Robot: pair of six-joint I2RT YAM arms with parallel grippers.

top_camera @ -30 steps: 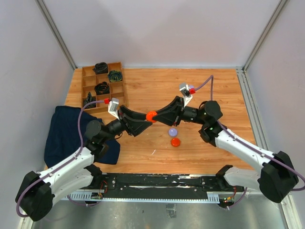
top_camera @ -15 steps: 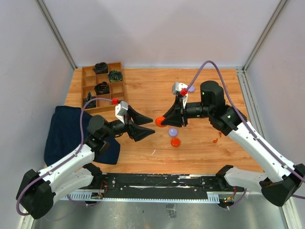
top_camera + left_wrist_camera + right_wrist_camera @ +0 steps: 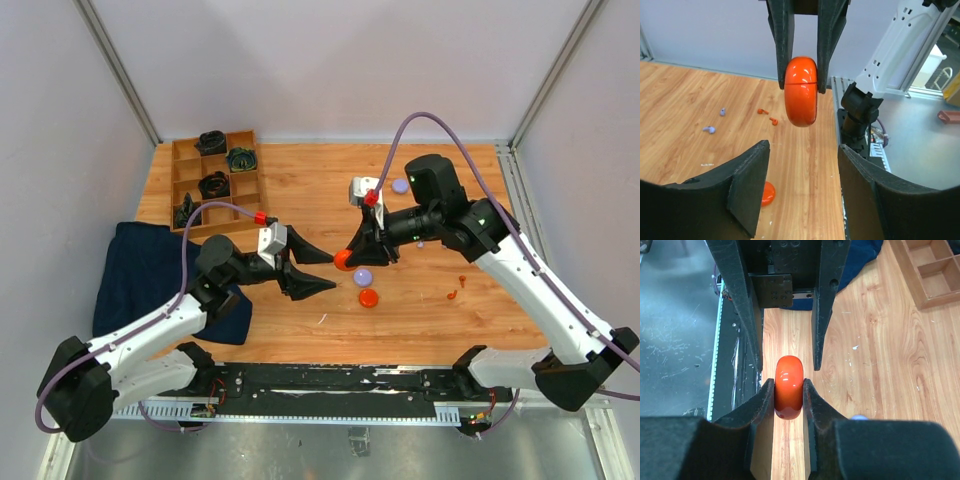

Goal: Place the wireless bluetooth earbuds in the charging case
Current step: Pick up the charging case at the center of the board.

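- Two tiny orange-red stemmed plastic earbuds (image 3: 452, 295) just lie on the wooden worktop (image 3: 300, 190).
- Right jaws pinch a glossy orange-red round case (image 3: 343, 260) tight.
- Left jaws gape wide, empty.

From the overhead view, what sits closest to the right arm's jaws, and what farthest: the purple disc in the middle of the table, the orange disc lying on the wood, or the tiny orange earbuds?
1. Purple disc, mid-table, right next to them.
2. Orange disc, just past it toward the near edge.
3. Orange earbuds, well off to the right side.
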